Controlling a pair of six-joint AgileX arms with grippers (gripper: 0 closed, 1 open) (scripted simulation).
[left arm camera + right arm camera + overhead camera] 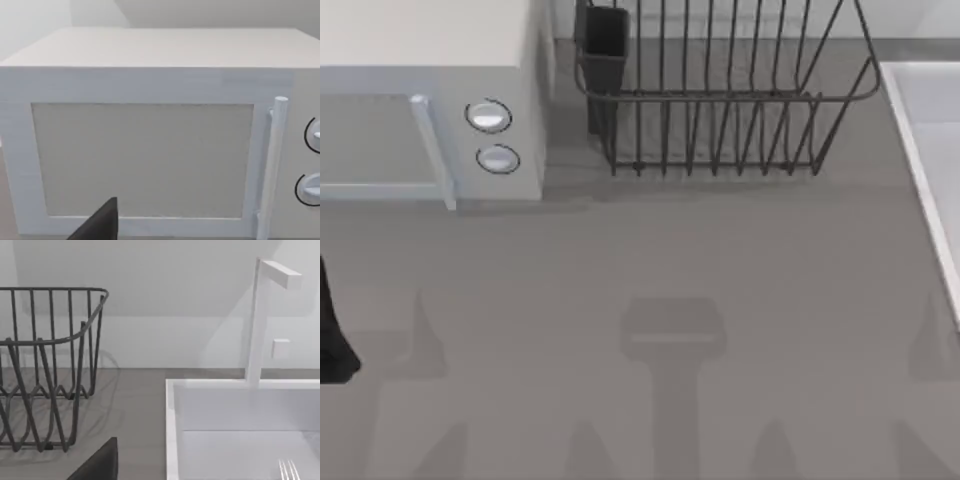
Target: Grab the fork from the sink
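Observation:
The silver tines of the fork [288, 471] lie on the floor of the sink [172, 430] in the right wrist view; its handle is cut off by the picture's edge. In the top view the sink's whitish rim [918, 130] runs along the far right of the table. A dark part of my right gripper [100, 464] shows over the grey counter beside the sink's rim, short of the fork. My left gripper [100, 224] faces the white box appliance, and a dark piece of the left arm [332, 335] sits at the table's left edge.
A white box appliance [430, 70] with two round knobs and a bar handle stands at the back left. A dark wire dish rack [720, 100] with a dark cup [605, 45] stands at the back middle. A white square tap [257, 315] rises behind the sink.

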